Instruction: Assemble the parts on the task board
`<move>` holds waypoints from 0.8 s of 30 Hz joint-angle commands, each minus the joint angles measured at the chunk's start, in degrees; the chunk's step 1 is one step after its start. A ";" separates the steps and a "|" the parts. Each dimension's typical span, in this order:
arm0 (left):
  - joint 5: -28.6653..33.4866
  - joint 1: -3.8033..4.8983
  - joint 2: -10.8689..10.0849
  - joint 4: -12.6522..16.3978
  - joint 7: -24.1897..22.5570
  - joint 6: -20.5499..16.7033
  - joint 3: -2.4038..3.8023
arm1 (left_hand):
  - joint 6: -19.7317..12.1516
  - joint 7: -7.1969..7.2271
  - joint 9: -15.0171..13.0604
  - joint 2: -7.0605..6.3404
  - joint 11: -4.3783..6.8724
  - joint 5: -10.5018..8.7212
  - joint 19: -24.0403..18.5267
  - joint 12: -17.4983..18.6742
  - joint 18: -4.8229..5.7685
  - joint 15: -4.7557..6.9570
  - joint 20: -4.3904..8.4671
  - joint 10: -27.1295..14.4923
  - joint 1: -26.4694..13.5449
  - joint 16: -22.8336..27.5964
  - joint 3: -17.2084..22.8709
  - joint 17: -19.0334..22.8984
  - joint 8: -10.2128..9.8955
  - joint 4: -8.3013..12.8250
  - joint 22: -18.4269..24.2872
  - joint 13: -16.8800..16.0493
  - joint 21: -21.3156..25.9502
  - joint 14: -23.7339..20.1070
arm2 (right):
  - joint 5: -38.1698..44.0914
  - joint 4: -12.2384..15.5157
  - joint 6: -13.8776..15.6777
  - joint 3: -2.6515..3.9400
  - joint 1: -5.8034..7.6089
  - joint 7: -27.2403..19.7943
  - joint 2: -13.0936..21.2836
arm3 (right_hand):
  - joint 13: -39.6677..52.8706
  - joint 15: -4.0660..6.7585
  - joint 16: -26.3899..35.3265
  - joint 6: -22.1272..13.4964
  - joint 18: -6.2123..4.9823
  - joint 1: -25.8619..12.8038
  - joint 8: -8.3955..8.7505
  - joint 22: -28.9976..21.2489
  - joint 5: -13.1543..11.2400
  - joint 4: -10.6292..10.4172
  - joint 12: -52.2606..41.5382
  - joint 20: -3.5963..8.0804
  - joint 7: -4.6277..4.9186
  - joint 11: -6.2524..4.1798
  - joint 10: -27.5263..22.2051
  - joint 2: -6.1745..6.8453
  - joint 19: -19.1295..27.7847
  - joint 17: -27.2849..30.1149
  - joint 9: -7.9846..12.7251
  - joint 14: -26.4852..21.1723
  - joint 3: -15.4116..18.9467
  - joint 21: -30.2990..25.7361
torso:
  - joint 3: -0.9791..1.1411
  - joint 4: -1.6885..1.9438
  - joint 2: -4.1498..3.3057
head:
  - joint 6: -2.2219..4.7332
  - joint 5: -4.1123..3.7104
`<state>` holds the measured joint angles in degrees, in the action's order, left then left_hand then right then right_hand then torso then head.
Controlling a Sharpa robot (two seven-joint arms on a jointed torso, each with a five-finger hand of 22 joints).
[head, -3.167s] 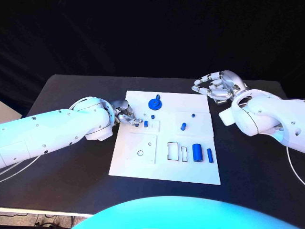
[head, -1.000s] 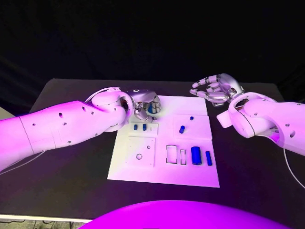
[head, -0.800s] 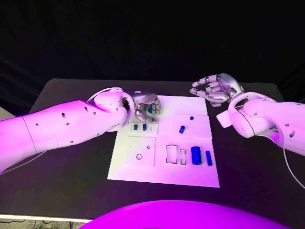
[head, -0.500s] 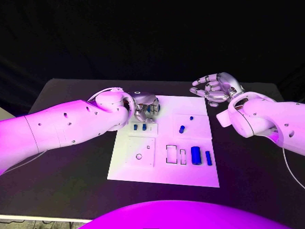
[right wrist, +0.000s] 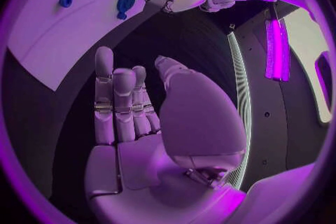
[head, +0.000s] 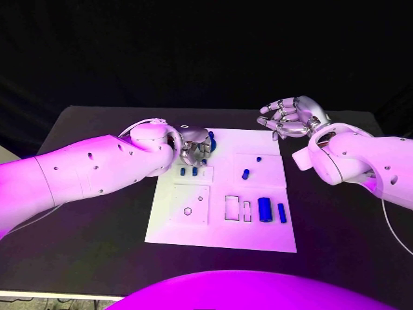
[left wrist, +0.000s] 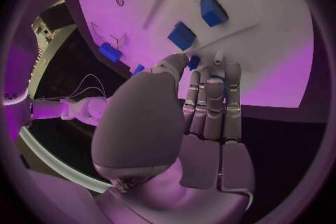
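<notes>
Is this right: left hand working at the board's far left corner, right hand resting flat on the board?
Not quite. The head view shows the left hand at the far left corner of the board, but the right hand is not resting on it: it hovers off the far right corner, fingers apart, holding nothing.

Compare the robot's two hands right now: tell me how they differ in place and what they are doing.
The left hand is over the task board's far left corner, fingers part open beside a small blue part; the right hand hovers off the board past its far right corner, above the black table. The left grips nothing; the right holds nothing, fingers apart. Both are silver hands on white arms.
</notes>
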<state>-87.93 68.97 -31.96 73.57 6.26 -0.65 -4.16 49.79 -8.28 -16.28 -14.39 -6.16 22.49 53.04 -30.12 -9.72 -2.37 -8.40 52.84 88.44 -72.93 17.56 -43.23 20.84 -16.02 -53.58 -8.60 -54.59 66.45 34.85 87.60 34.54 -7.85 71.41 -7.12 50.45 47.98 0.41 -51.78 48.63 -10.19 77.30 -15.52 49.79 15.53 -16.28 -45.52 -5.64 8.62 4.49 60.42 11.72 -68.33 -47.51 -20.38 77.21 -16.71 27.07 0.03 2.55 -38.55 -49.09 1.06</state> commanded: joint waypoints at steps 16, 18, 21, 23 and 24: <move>-0.18 -0.72 0.58 -0.47 -0.78 -0.19 0.02 | 3.16 -0.14 -0.17 0.94 0.81 -1.37 2.29 1.12 0.39 0.63 0.47 3.21 2.24 -3.62 4.85 -3.44 -0.41 0.83 -4.52 0.30 -4.83 2.88 | -0.65 -0.02 -0.06 0.01 -0.03 -1.89 -0.15 | -5.29 -0.47 12.78 -0.92 -0.25 -0.33 -1.12 -6.36 0.19 0.06 3.47 -0.44 0.62 -0.10 -1.77 1.02 -1.05 4.96 -0.18 -1.43 -1.32 -6.99 | 0.04 -0.01 0.04 | -0.05 -0.12; -0.07 -0.76 0.62 -0.48 -1.00 -0.38 0.02 | 3.84 -0.08 -0.25 1.02 0.96 -1.89 2.58 1.83 0.50 0.77 0.60 4.09 2.14 -4.01 5.65 -3.79 -0.48 0.99 -5.25 0.53 -5.58 3.31 | -0.66 -0.03 -0.08 0.01 -0.03 -1.86 -0.17 | -5.38 -0.47 12.94 -0.87 -0.25 -0.34 -1.18 -6.48 0.19 0.06 3.50 -0.44 0.61 -0.11 -1.78 1.03 -1.09 4.95 -0.20 -1.39 -1.34 -7.10 | 0.04 0.00 0.04 | -0.02 -0.11; 0.03 -0.80 0.68 -0.50 -1.22 -0.58 0.02 | 4.90 0.07 -0.46 1.12 1.22 -2.35 3.16 2.98 0.68 1.00 0.79 5.54 1.97 -4.79 6.70 -4.95 -0.54 1.46 -6.41 0.82 -6.76 4.34 | -0.66 -0.04 -0.15 0.01 -0.03 -1.82 -0.20 | -5.38 -0.47 12.94 -0.87 -0.25 -0.34 -1.18 -6.48 0.19 0.06 3.50 -0.44 0.61 -0.11 -1.78 1.03 -1.09 4.95 -0.20 -1.39 -1.34 -7.10 | 0.04 -0.01 0.05 | -0.01 -0.06; 0.07 -0.81 0.71 -0.52 -1.37 -0.89 0.02 | 5.47 0.14 -0.60 1.40 1.47 -2.84 3.91 3.69 0.86 1.24 0.97 6.79 2.24 -5.49 7.56 -6.17 -0.64 2.14 -7.43 0.94 -7.82 5.38 | -0.66 -0.04 -0.21 0.01 -0.03 -1.78 -0.21 | -5.38 -0.47 12.94 -0.87 -0.25 -0.34 -1.18 -6.48 0.19 0.06 3.50 -0.44 0.61 -0.11 -1.78 1.03 -1.09 4.95 -0.20 -1.39 -1.34 -7.10 | 0.03 -0.01 0.05 | -0.02 -0.07; 0.08 -0.82 0.72 -0.53 -1.42 -1.06 0.02 | 5.47 0.14 -0.60 1.40 1.47 -2.84 3.91 3.69 0.86 1.24 0.97 6.79 2.24 -5.49 7.56 -6.17 -0.64 2.14 -7.43 0.94 -7.82 5.38 | -0.66 -0.05 -0.23 0.01 -0.03 -1.76 -0.22 | -5.38 -0.47 12.94 -0.87 -0.25 -0.34 -1.18 -6.48 0.19 0.06 3.50 -0.44 0.61 -0.11 -1.78 1.03 -1.09 4.95 -0.20 -1.39 -1.34 -7.10 | 0.02 0.00 0.06 | -0.01 -0.12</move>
<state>-88.05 68.28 -31.42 72.99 5.92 -1.26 -4.09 55.00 -8.17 -16.79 -13.27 -4.70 19.82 56.63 -26.60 -9.73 -1.13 -7.28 59.41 90.17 -78.25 24.85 -49.25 20.43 -13.82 -60.88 -7.57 -62.26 71.58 34.14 87.53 34.69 -7.85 71.41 -8.04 50.29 42.65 0.22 -39.21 47.80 -10.19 77.06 -16.42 43.36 15.52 -16.28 -42.28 -6.03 9.06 4.22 58.95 12.08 -69.01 -42.62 -20.51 76.03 -17.80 20.27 0.06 2.55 -38.50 -49.13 0.99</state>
